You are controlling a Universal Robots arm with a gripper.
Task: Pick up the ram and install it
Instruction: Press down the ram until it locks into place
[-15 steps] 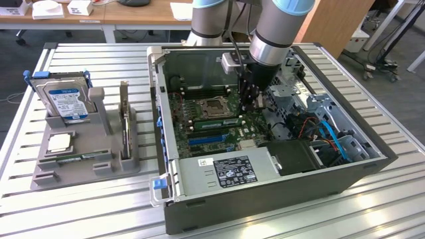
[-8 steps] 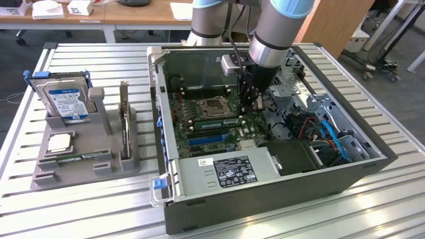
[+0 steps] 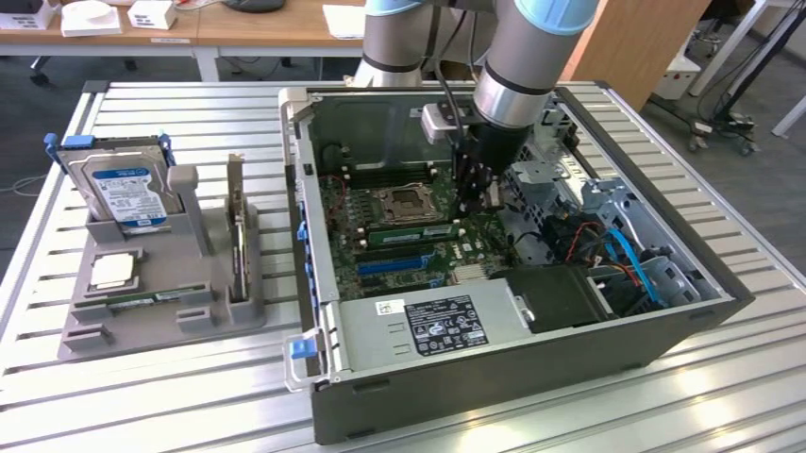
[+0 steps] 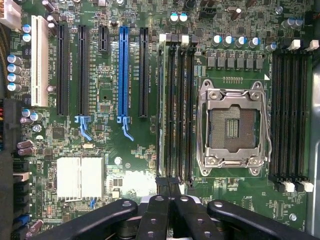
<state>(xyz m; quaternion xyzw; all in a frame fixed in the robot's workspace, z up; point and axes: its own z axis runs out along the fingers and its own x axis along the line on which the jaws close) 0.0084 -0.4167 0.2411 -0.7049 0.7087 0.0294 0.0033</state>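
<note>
The ram [image 3: 410, 230], a thin green stick, stands on edge in a memory slot beside the CPU socket [image 3: 406, 201] inside the open computer case [image 3: 504, 377]. In the wrist view the ram [image 4: 161, 100] fills the outermost slot of that bank, next to several empty black slots. My gripper [image 3: 477, 203] hangs inside the case just above the board, near one end of those slots. Its two dark fingertips [image 4: 170, 184] are pressed together with nothing between them. I cannot tell whether they touch the ram's end.
A grey holder [image 3: 151, 321] at the exterior view's left carries a hard drive [image 3: 126, 193], an upright expansion card [image 3: 237, 231] and a thin green stick [image 3: 151, 298] lying in its front. The case walls, power supply [image 3: 428, 326] and blue cables [image 3: 629, 260] crowd around the board.
</note>
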